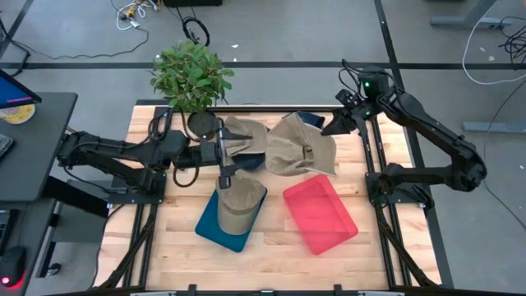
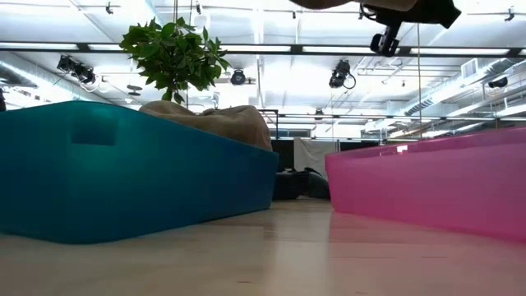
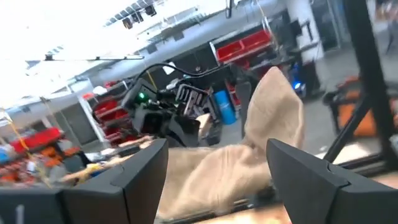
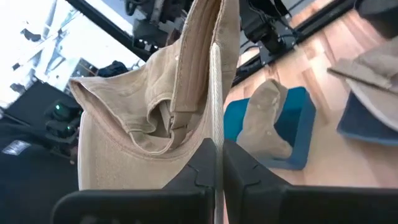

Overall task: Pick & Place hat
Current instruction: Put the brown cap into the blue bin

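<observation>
A tan hat [image 1: 300, 148] hangs in the air over the middle of the table, with my right gripper [image 1: 334, 125] shut on it; the right wrist view shows its open underside [image 4: 149, 118]. Another tan hat [image 1: 238, 201] sits crown up in the blue bin [image 1: 209, 226], seen also in the low view [image 2: 222, 115]. My left gripper [image 1: 225, 168] hovers open over the blue bin's far end, nothing between its fingers [image 3: 124, 180]. More hats [image 1: 245, 138] lie on the table beyond it. My right gripper pinches the tan hat's rim edge [image 4: 216, 124] between its two shut fingers, coming roughly level from the table's far right. The edge runs straight out from the fingertips. The hat is lifted clear of the table and sags open toward the left of the fingers.
A pink bin [image 1: 320, 215] stands right of the blue bin, near the middle of the table. A potted plant [image 1: 191, 76] stands at the far left edge. A dark blue hat [image 1: 310, 118] lies under the lifted hat. Bare wood shows along the near edge.
</observation>
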